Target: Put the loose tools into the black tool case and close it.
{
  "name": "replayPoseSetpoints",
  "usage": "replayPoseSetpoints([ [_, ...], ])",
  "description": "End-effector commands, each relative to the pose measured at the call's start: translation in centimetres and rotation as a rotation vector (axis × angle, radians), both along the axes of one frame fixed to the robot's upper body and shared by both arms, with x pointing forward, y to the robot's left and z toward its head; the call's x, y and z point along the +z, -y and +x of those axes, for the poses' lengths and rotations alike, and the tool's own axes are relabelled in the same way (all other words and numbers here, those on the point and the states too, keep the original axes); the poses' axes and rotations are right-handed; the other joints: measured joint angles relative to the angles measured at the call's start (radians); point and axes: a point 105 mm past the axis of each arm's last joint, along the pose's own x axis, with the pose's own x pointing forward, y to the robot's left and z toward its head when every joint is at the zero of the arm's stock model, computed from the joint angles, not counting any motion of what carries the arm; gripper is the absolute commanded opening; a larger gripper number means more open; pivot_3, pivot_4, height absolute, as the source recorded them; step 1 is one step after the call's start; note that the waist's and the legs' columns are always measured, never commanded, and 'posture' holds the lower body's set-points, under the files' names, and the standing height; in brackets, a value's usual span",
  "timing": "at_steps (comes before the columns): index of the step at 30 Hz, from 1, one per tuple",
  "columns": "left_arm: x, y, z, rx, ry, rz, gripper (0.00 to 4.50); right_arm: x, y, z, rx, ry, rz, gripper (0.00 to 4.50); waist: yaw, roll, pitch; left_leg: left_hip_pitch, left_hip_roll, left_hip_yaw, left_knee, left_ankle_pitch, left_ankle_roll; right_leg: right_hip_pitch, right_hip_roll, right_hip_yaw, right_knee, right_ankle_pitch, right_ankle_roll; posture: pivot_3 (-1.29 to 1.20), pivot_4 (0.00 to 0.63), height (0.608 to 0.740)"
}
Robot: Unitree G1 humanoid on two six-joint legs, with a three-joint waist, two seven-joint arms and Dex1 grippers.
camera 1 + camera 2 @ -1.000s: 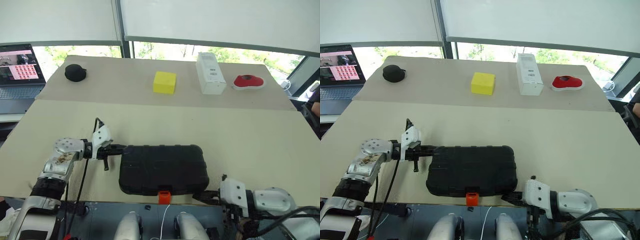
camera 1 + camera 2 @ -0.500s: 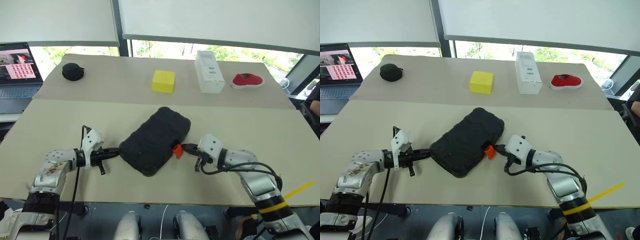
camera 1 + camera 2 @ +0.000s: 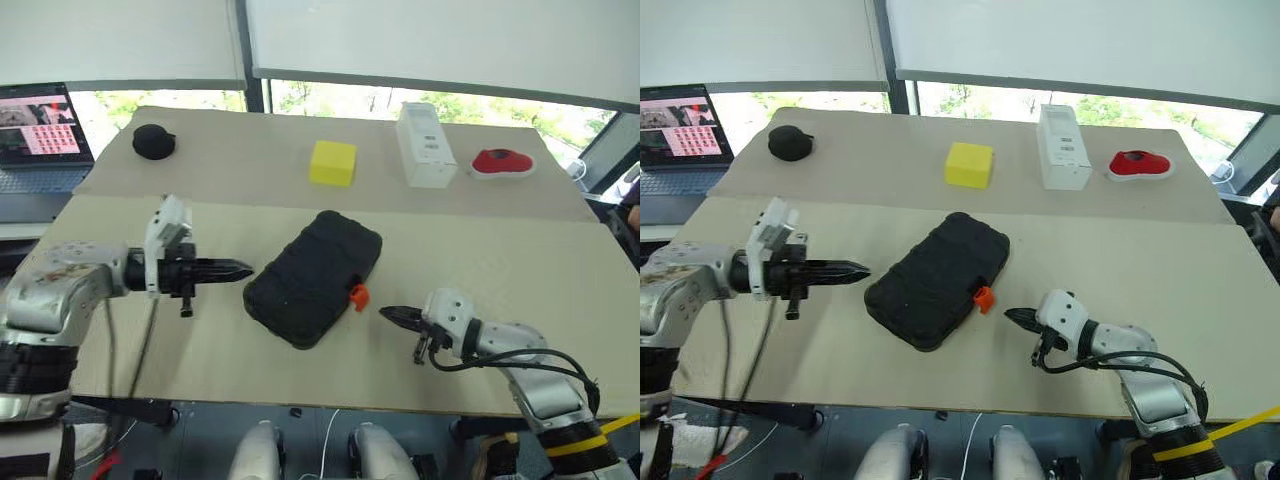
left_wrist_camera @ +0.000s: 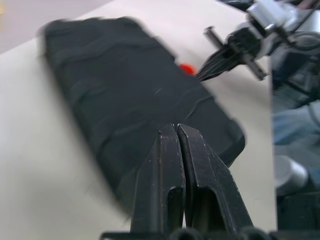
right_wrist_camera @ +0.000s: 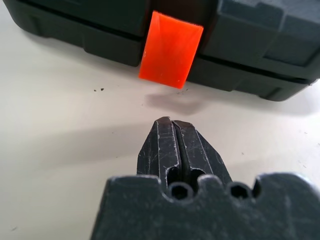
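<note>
The black tool case (image 3: 315,275) lies shut and diagonal on the table, its orange latch (image 3: 357,296) facing my right side. My left gripper (image 3: 245,269) is shut and empty; it hovers above the table and points at the case's left edge, a short gap away. In the left wrist view its fingers (image 4: 167,150) are pressed together over the case's lid (image 4: 135,95). My right gripper (image 3: 385,313) is shut and empty, low over the table. It points at the latch (image 5: 171,50) from a short distance. The loose tools are out of view.
At the table's back are a black cap (image 3: 153,141), a yellow block (image 3: 332,163), a white box (image 3: 424,146) and a red object (image 3: 503,161). A laptop (image 3: 40,130) stands off the far left. The table's front edge runs below my right forearm.
The case has swung from lying along the front edge to lying diagonally. Since then my left gripper has lifted off the table and my right gripper has drawn back from the latch.
</note>
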Motion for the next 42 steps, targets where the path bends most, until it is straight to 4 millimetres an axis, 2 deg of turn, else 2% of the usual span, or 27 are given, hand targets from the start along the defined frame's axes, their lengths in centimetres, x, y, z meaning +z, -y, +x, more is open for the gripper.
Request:
replayPoseSetpoints([
  [1,-2.4,2.7,2.4,0.017,0.071,0.104,0.13,1.1,-1.9,0.1,0.029,0.037,0.033,0.0,-0.003,0.0,0.0,0.0,0.0,0.0,0.001,0.0,0.0,0.0,0.0,0.0,0.0,0.0,0.0,0.0,0.15,0.74],
  [3,-3.6,3.0,2.8,0.023,0.069,0.155,0.13,1.1,-2.2,0.3,0.035,0.036,0.035,0.0,-0.01,0.0,0.0,-0.001,0.0,0.0,0.001,0.0,0.0,0.0,0.001,0.0,0.0,0.0,0.0,0.0,0.15,0.74],
  [8,-4.9,4.6,3.9,0.035,0.082,0.149,0.13,0.8,-3.3,0.8,0.058,0.054,0.05,0.0,-0.007,0.0,0.0,-0.001,0.0,-0.001,0.001,0.0,0.0,0.0,0.001,0.001,0.0,0.0,0.0,0.0,0.15,0.74],
  [15,-6.1,4.2,4.5,0.083,0.083,0.16,0.13,2.4,-3.3,1.8,0.024,0.122,0.109,0.0,-0.007,0.0,0.0,0.0,0.0,-0.001,0.002,0.0,0.0,0.0,0.001,0.001,0.0,0.0,0.0,0.0,0.15,0.74],
  [22,-7.1,4.5,4.3,0.09,0.068,0.154,0.13,4.3,-3.6,1.8,0.04,0.167,0.157,0.0,-0.008,0.001,0.0,0.001,0.0,-0.001,0.003,0.0,0.0,0.001,0.001,0.001,0.004,0.0,0.0,0.0,0.15,0.74],
  [30,-8.1,4.8,3.9,0.087,0.051,0.17,0.13,4.7,-4.3,1.8,0.072,0.152,0.179,0.0,-0.008,0.002,-0.001,0.008,0.0,0.0,0.003,0.0,0.0,0.006,0.001,0.002,0.006,0.0,0.0,0.0,0.15,0.74],
  [36,-8.7,5.1,3.7,0.075,0.041,0.182,0.13,1.7,-4.1,2.4,0.032,0.059,0.085,0.0,-0.008,0.004,-0.004,0.012,0.0,0.0,0.002,0.0,0.0,0.01,0.001,0.002,0.005,0.0,0.0,0.0,0.15,0.74],
  [42,-8.9,4.9,3.8,0.075,0.039,0.194,0.13,1.2,-3.9,2.6,0.014,0.022,0.056,0.0,-0.009,0.008,-0.011,0.016,0.0,0.0,0.001,0.0,0.0,0.015,0.001,0.002,0.001,-0.001,0.0,0.0,0.15,0.74],
])
